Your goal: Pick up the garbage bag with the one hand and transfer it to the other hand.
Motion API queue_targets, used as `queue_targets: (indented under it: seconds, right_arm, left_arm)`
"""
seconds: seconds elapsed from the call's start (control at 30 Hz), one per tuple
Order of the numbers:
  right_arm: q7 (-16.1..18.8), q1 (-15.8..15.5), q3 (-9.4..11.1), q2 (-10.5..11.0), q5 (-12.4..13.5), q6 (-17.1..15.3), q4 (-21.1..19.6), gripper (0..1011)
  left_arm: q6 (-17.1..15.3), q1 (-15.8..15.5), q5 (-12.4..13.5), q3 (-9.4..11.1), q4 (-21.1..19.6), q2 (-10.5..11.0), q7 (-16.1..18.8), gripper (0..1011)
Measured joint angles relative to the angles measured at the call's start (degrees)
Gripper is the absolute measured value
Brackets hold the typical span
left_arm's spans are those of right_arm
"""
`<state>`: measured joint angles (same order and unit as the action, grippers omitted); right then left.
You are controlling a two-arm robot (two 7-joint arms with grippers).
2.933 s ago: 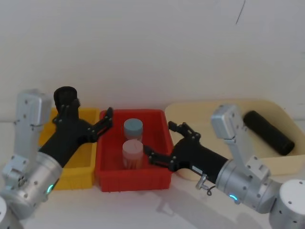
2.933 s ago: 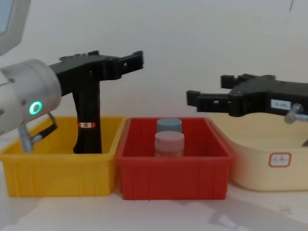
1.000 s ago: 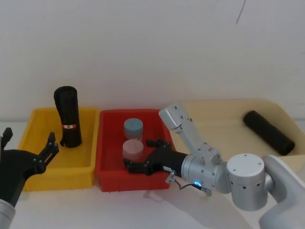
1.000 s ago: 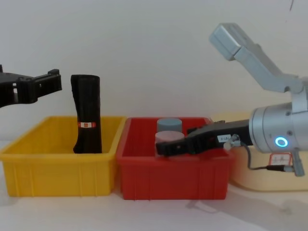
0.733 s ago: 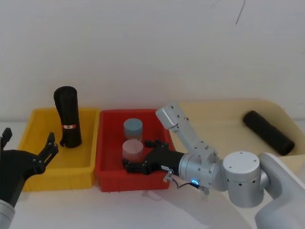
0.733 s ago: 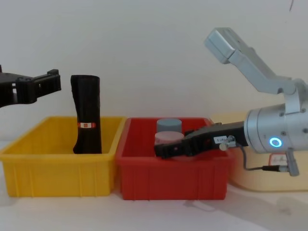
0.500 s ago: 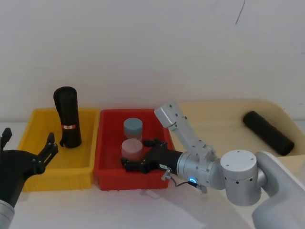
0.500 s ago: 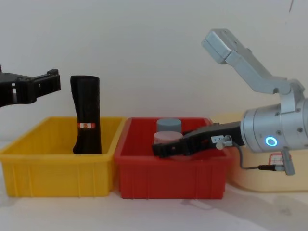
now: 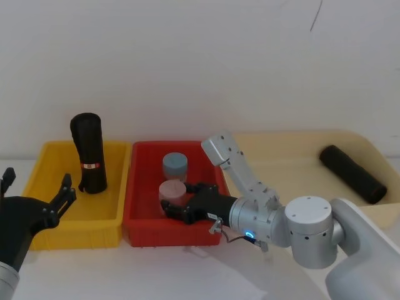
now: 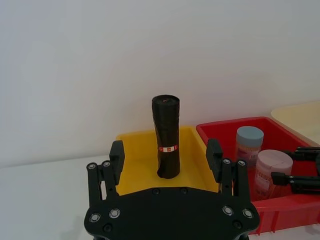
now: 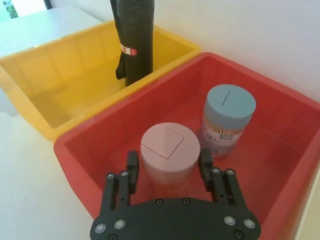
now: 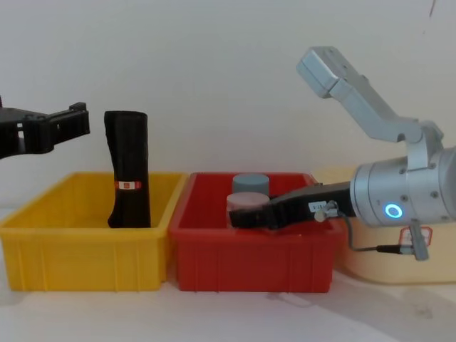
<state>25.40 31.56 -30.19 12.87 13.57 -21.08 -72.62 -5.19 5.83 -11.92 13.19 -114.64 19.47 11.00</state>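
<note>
Plain black cylindrical roll of crinkly plastic, the garbage bag (image 9: pixel 352 174): lying on its side in the shallow cream tray (image 9: pixel 281 156), far out at 3 o'clock in the head view. One end points to 10 o'clock, the other to 4. Nothing touching it. Both grippers well apart from it.

Right gripper (image 9: pixel 177 199): reached across to 9 o'clock, down inside the red plastic bin (image 9: pixel 162 234) at scene centre. Fingers spread moderately, one on each side of the pink-lidded cylindrical jar (image 9: pixel 172 189). Right wrist view shows each finger (image 11: pixel 132 165) just beside the jar wall; contact not certain. Jar stands upright on the bin floor.

Grey-blue-lidded jar (image 9: pixel 175 165): upright, just beside the pink one at its 12 o'clock.

Left gripper (image 9: pixel 37 182): low at 8 o'clock in the head view, over the near left corner of the yellow plastic bin (image 9: pixel 94 234). Fingers wide apart, holding nothing.

Taller black roll with a red-and-white band (image 9: pixel 89 153): upright in the yellow bin's far part, at 10 o'clock, leaning slightly. Left wrist view looks straight at it between the spread fingers.

Bins and tray sit side by side on the white table (image 9: pixel 125 275).
</note>
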Motion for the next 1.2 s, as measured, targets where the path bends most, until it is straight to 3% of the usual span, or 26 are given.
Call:
queue_targets:
  seconds: [0.13, 0.67, 1.2]
  right_arm:
    - [-0.1, 0.1, 0.0, -0.1, 0.3, 0.3, 0.4, 645]
    - [-0.6, 0.3, 1.0, 0.0, 2.1, 0.9, 0.2, 642]
    - [-3.6, -0.2, 7.2, 1.4, 6.2, 1.7, -3.9, 641]
  left_arm:
    - [0.0, 0.0, 0.0, 0.0, 0.0, 0.0, 0.0, 1000]
    - [0.0, 0.0, 0.0, 0.0, 0.0, 0.0, 0.0, 1000]
    - [0.0, 0.0, 0.0, 0.0, 0.0, 0.0, 0.0, 1000]
